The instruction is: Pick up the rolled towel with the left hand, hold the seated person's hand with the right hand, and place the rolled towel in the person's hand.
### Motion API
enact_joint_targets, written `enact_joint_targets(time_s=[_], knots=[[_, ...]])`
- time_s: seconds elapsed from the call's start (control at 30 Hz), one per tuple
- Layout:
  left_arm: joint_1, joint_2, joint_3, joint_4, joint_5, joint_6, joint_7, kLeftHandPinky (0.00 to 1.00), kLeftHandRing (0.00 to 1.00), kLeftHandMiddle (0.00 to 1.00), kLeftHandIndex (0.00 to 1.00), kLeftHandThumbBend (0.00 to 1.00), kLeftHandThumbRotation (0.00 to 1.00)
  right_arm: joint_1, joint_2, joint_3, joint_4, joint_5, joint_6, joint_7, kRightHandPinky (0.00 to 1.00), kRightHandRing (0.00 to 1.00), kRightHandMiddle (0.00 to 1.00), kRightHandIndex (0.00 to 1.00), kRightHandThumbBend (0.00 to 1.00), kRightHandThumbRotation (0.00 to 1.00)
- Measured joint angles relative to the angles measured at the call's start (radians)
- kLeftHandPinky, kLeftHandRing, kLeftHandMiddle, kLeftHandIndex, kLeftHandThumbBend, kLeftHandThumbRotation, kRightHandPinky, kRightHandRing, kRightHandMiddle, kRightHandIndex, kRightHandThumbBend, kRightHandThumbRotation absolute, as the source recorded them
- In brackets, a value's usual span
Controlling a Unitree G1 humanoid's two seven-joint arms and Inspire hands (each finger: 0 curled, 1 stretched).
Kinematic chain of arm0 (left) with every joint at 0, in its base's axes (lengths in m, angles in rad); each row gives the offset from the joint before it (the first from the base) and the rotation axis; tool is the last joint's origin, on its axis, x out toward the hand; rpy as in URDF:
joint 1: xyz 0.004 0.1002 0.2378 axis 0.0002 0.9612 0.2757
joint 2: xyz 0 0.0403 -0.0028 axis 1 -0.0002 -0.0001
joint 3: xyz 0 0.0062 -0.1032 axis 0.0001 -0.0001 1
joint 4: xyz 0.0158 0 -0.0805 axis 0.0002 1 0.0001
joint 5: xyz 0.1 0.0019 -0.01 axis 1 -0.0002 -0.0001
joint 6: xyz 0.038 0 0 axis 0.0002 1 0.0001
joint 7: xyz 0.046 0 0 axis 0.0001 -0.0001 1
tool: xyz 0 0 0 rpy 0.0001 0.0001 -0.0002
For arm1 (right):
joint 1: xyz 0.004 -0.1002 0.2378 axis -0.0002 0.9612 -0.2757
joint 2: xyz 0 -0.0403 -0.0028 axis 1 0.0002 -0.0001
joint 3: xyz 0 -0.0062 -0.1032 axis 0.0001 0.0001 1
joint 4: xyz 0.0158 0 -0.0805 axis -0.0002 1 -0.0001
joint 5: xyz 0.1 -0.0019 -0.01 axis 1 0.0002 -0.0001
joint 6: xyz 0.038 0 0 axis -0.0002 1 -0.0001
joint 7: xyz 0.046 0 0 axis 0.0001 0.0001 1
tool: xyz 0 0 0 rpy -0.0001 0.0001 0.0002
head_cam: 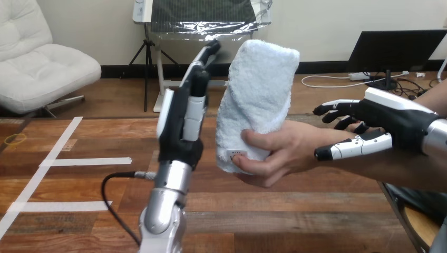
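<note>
A white rolled towel (258, 100) stands upright above the middle of the wooden table (274, 221). The person's hand (287, 153) comes in from the right and grips its lower end with fingers and thumb. My left hand (182, 126) is raised just left of the towel, fingers straight and open, with a narrow gap between them and the cloth. My right hand (390, 118) hovers over the person's forearm, with its fingers curled over the far side and its thumb across the near side.
White tape strips (84, 162) mark the table at the left. A small yellow ring (15, 139) lies at the far left edge. The table's right edge runs close under the person's forearm.
</note>
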Motion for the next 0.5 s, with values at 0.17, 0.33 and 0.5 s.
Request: enact_joint_targets(time_s=[0.17, 0.33, 0.5], knots=[[0.024, 0.014, -0.001, -0.032, -0.002, 0.014, -0.004, 1.0, 1.0, 0.93, 0.91, 0.94, 1.0, 0.022, 0.003, -0.012, 0.002, 0.003, -0.027, -0.033, 0.66, 0.81, 0.86, 0.88, 1.0, 0.92], [0.044, 0.023, -0.001, -0.057, -0.004, 0.021, -0.004, 1.0, 1.0, 0.93, 0.9, 0.94, 1.0, 0.046, 0.011, -0.025, 0.002, 0.006, -0.047, -0.082, 0.66, 0.82, 0.86, 0.88, 0.99, 0.98], [0.063, 0.029, -0.001, -0.083, -0.004, 0.026, -0.004, 1.0, 1.0, 0.93, 0.9, 0.93, 1.0, 0.076, 0.034, -0.05, 0.001, 0.022, -0.073, -0.141, 0.68, 0.83, 0.87, 0.88, 0.93, 0.99]])
